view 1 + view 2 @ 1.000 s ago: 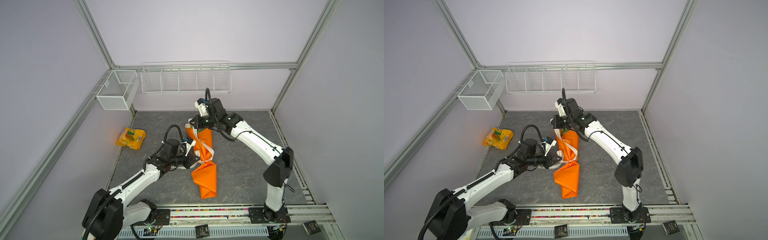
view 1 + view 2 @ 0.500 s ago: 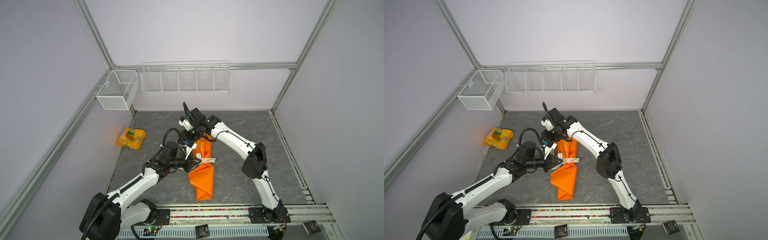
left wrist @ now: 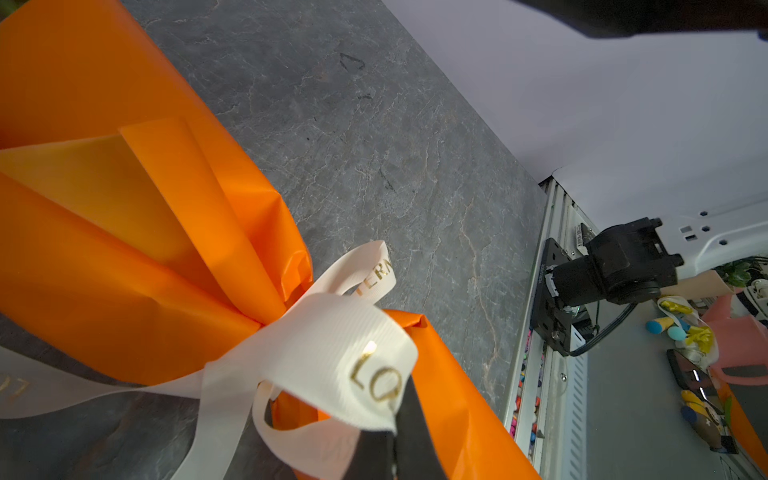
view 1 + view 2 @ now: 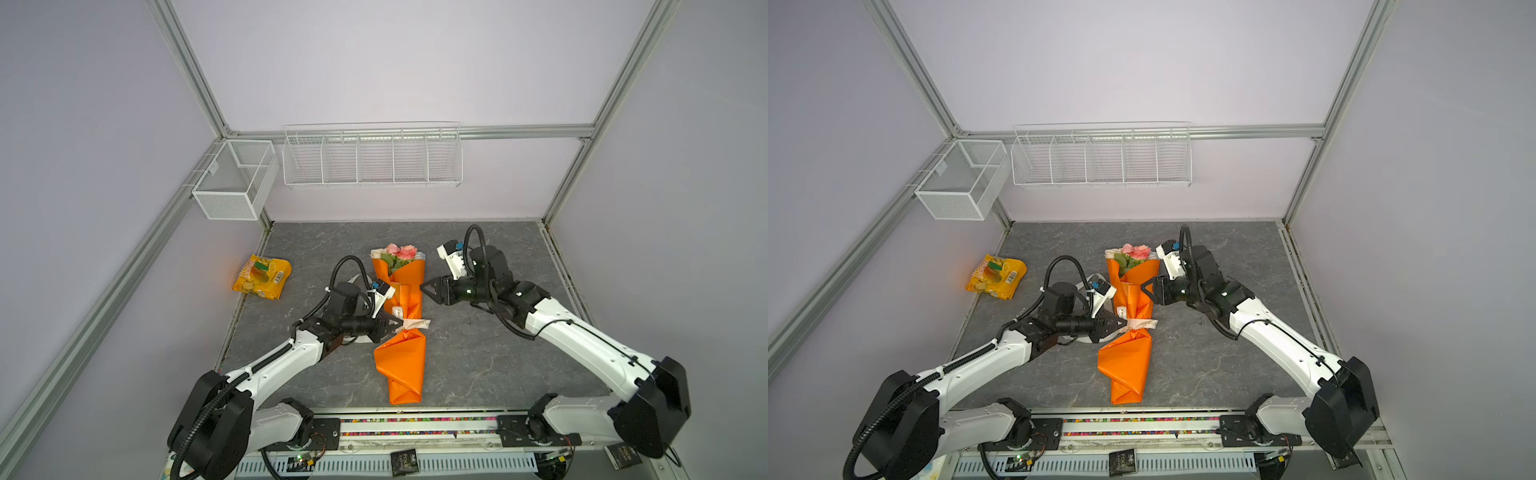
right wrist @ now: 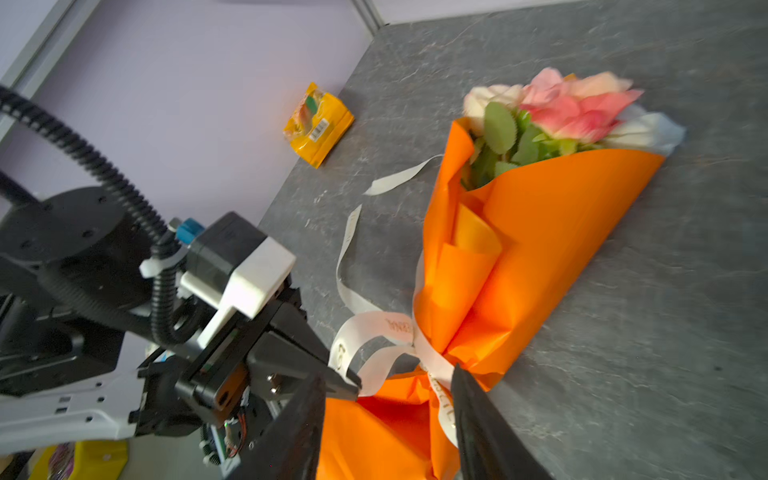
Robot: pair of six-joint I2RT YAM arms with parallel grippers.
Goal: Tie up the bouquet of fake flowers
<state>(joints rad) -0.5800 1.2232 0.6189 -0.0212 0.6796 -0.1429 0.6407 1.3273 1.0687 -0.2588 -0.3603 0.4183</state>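
The bouquet of fake flowers [image 4: 401, 361] lies flat near the middle of the grey tabletop [image 4: 478, 357], its pink and cream roses [image 4: 400, 250] and green leaves [image 5: 500, 126] pointing toward the back wall [image 4: 374, 83]. It is wrapped in a cone of orange paper [image 4: 1133, 276], cinched at the waist by a cream ribbon [image 4: 417, 323], with a crumpled tail below.

Robot lab cell, aluminium frame [image 4: 519, 132], plain lilac walls [image 4: 374, 62], wire baskets [image 4: 372, 156]

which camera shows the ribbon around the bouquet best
The left wrist view: the ribbon sits close up, cinched around the bouquet in orange paper, gold letters visible. The right wrist view shows its loops and loose tail, slightly blurred. In both top views it is only a small pale band.
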